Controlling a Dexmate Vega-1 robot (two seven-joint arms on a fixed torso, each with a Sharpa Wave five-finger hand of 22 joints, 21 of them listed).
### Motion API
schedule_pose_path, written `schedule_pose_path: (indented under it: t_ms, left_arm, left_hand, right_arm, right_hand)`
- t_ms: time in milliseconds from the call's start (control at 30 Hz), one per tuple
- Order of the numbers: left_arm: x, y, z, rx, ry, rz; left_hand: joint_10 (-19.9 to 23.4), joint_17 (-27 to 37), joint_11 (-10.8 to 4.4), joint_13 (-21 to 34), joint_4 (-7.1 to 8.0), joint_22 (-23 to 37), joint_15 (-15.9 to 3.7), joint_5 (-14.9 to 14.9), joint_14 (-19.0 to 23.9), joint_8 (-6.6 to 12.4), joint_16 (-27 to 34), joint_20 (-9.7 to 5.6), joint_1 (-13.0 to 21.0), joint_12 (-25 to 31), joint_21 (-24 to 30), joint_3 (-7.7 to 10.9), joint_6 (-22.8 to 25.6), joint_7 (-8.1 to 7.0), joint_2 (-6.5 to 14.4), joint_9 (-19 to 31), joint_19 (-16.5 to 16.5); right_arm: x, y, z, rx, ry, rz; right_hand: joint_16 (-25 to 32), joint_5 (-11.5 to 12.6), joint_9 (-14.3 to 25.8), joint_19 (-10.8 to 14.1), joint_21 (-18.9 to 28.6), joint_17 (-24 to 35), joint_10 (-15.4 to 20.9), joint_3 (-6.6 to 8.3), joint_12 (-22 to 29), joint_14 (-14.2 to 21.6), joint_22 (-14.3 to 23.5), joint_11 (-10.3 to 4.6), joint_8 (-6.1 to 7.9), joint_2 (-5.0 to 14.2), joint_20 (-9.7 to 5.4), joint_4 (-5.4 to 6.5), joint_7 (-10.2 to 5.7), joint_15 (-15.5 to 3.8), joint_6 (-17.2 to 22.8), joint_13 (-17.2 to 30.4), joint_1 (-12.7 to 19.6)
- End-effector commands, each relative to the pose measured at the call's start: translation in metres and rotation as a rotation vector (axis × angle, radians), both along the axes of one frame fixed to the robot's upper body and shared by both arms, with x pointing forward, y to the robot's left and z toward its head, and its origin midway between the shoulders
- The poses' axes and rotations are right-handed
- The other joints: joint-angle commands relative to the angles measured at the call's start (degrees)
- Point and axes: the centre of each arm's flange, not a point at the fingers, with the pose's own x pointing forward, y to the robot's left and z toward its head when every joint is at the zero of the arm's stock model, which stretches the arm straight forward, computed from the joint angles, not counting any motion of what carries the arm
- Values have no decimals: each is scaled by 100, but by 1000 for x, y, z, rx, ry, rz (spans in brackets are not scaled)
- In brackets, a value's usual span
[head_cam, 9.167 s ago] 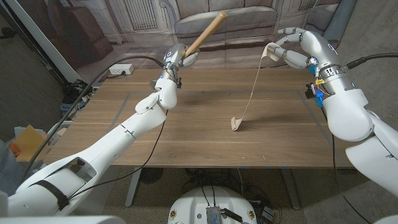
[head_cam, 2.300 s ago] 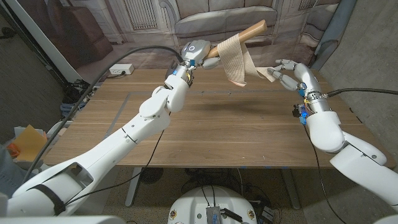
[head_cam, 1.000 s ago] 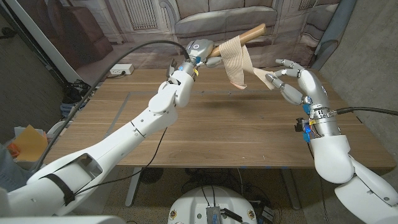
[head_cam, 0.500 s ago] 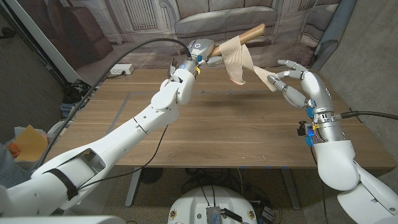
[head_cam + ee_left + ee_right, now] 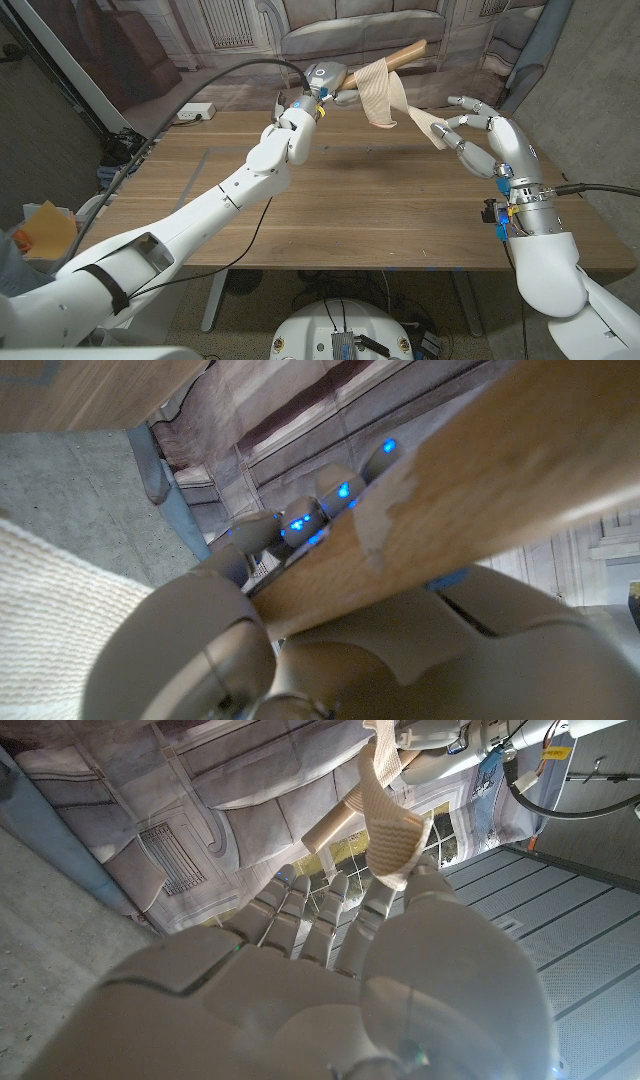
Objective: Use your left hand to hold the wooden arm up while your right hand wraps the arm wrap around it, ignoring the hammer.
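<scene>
Above the table, right hand (image 5: pixel 487 142) pinches arm wrap (image 5: pixel 385 97).

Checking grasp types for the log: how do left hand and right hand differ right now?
The left hand grips the wooden arm, fingers closed around it; the right hand pinches the arm wrap end with other fingers spread. Right sits higher, left lower, nearer the table. Both hold something aloft.

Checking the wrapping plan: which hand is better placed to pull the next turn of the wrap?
Right. The right hand holds the wrap by its end; the left hand grips the wooden arm.
</scene>
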Motion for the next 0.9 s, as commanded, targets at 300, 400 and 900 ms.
schedule_pose_path:
  t_ms: [300, 400, 900]
  left_arm:
    - [-4, -14, -5, 63, 19, -22]
    - [-10, -19, -6, 89, 19, -30]
    - [-11, -40, -25, 242, 82, -27]
  left_hand:
    - [32, 354, 17, 62, 8, 6, -37, -1, 39, -6, 865, -264, 72, 55, 11, -12, 8, 25, -11, 34, 29]
    - [-1, 333, 23, 146, 8, -23, -32, -1, 39, -18, 843, -258, 86, 93, -15, -13, -4, 25, -6, 35, 7]
    - [4, 310, 11, 137, 12, -29, -36, 1, 21, -54, 798, -257, 125, 61, 7, -28, 14, 19, -24, 31, -1]
  right_arm:
    - [-18, 26, 35, -136, -91, 31]
    - [-17, 37, 55, -188, -105, 22]
    - [-14, 70, 124, -344, -110, 43]
  right_hand:
    - [28, 18, -22, -1, -1, 15, 244, -35, 76, 80, 30, -82, 8, -15, 33, -1, -53, 17, 103, 30, 48]
    - [37, 17, -37, 0, 0, 14, 267, -40, 84, 111, 30, -58, -7, -18, 39, 1, -97, 7, 100, 29, 43]
    - [12, 18, -95, -53, -16, 15, 208, -56, 51, 79, 31, -105, -41, -16, 36, 15, -138, -55, 138, 26, 22]
